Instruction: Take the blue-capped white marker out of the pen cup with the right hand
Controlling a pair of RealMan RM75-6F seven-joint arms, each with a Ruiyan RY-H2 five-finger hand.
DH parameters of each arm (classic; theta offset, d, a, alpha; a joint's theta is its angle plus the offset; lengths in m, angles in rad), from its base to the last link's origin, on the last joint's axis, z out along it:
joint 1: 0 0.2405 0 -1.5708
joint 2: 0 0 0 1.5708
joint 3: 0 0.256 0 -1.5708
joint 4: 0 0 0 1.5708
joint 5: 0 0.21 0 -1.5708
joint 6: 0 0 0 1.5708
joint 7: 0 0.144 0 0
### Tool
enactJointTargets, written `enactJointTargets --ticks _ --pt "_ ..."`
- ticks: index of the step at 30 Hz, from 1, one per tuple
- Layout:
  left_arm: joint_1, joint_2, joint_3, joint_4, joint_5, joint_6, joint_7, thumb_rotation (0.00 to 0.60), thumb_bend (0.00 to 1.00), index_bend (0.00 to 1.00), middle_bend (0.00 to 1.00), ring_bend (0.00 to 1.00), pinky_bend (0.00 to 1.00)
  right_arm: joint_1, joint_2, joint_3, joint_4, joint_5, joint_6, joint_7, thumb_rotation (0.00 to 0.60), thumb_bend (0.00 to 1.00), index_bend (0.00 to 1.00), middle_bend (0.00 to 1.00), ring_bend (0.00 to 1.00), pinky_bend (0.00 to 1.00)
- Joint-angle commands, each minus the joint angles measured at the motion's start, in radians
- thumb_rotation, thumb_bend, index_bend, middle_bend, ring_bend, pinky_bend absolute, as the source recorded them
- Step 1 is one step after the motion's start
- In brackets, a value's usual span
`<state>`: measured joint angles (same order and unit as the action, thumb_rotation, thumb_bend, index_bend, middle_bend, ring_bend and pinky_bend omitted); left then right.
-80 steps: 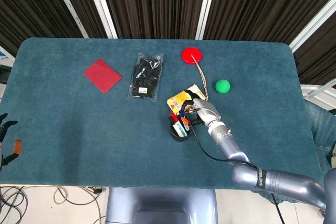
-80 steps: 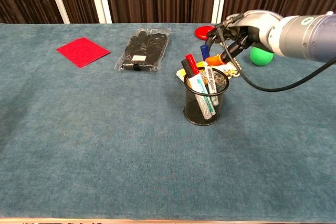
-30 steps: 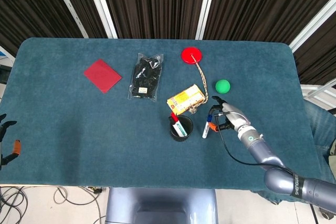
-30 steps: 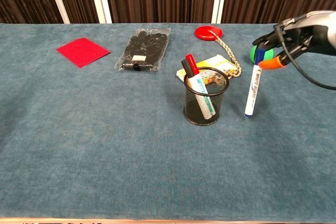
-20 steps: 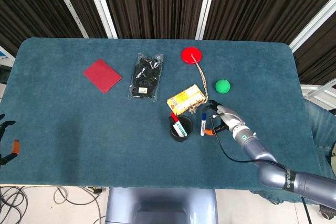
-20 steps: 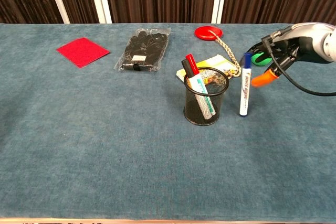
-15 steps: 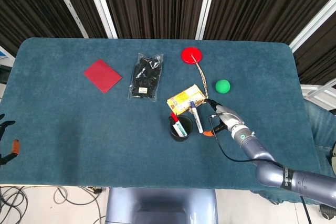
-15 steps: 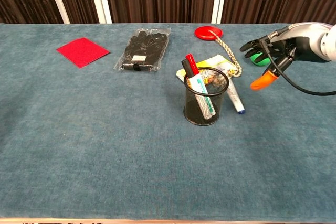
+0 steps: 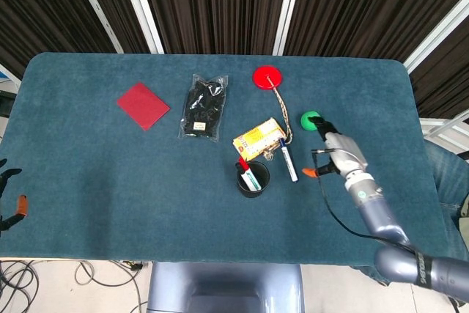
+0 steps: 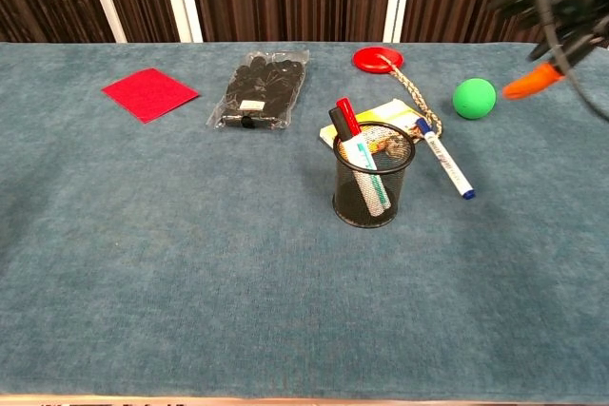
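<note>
The blue-capped white marker [image 9: 289, 160] [image 10: 445, 165] lies flat on the table cloth just right of the black mesh pen cup [image 9: 253, 179] [image 10: 373, 181], its cap end towards the yellow box. A red-capped marker [image 10: 345, 121] and a green-and-white pen still stand in the cup. My right hand [image 9: 337, 153] [image 10: 559, 9] hovers to the right of the marker, lifted off the table, fingers spread and holding nothing. Only the fingertips of my left hand [image 9: 7, 194] show, at the left edge of the head view, spread apart.
A yellow box [image 9: 258, 138] lies behind the cup, with a green ball [image 9: 311, 119] [image 10: 474, 98] to its right. A red disc [image 9: 267, 77] with a rope, a bagged black item [image 9: 203, 106] and a red square [image 9: 143, 105] lie farther back.
My right hand carried the marker out of the cup, set it down beside the cup and released it. The marker fell flat, and the hand has since lifted away up and to the right.
</note>
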<state>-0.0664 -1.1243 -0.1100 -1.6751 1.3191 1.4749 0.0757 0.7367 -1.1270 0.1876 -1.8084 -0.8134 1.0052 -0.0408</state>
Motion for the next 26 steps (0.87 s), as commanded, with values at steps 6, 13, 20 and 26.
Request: enactJointTargets --ticks 6,13,20,26 --pt "0.002 -0.002 0.001 0.001 0.006 0.008 0.004 0.6 0.45 0.23 0.07 0.06 0.05 -0.253 -0.001 -0.163 -0.011 -0.316 0.362 -0.102 0.6 0.2 0.01 0.0 0.0 0.2" --pt "0.003 -0.003 0.003 0.003 0.01 0.009 0.003 0.6 0.45 0.23 0.07 0.06 0.05 -0.43 -0.114 -0.243 0.191 -0.443 0.558 -0.117 0.6 0.2 0.01 0.0 0.0 0.2" --pt "0.005 -0.004 0.004 0.003 0.012 0.013 0.008 0.6 0.45 0.23 0.07 0.06 0.05 -0.527 -0.228 -0.237 0.34 -0.475 0.665 -0.189 0.6 0.2 0.01 0.0 0.0 0.2" --pt "0.005 -0.003 0.004 0.005 0.013 0.013 0.009 0.6 0.45 0.23 0.07 0.06 0.05 -0.541 -0.255 -0.218 0.372 -0.506 0.655 -0.217 0.6 0.2 0.01 0.0 0.0 0.2"
